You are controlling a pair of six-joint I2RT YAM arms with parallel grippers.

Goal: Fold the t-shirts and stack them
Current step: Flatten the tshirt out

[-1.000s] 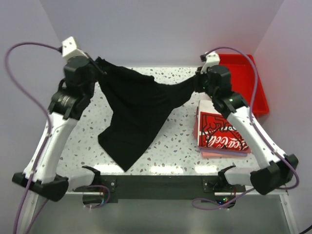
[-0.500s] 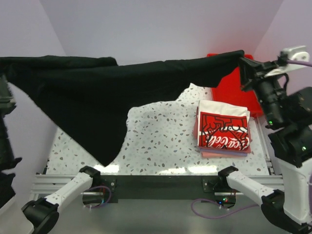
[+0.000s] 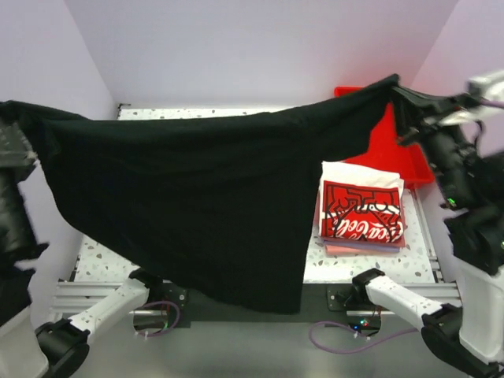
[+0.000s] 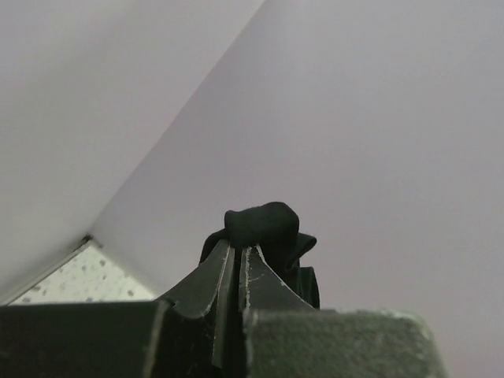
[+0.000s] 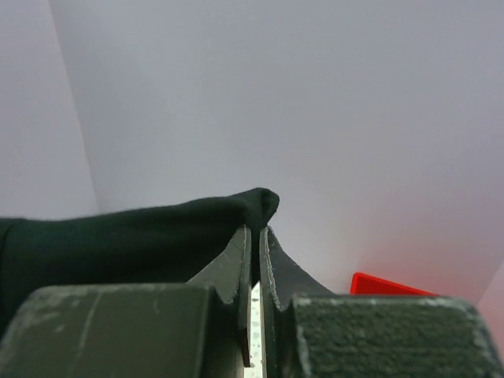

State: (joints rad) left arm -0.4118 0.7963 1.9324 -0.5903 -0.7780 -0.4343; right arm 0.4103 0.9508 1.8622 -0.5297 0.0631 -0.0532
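White shells joined by rounded black joints are seen on the left arm (image 3: 102,311) and the right arm (image 3: 398,293). Thin purple cables (image 3: 346,339) are looped near the bases, and a small green light (image 3: 450,201) is lit on the right arm. The left gripper (image 4: 237,252) is made of two dark grey wedge-shaped fingers (image 4: 201,287), scuffed pale along the edges.

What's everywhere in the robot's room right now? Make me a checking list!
Surface: speckled table, mostly hidden behind hanging cloth.
Job's things: black t-shirt stretched in the air between both hands; white printed t-shirt folded on top of a pinkish t-shirt.
Clutter: red tray at the far right.
Hands: left hand and right hand each pinch the black t-shirt.
Cables: purple cable by the front edge.
Surroundings: plain pale walls.
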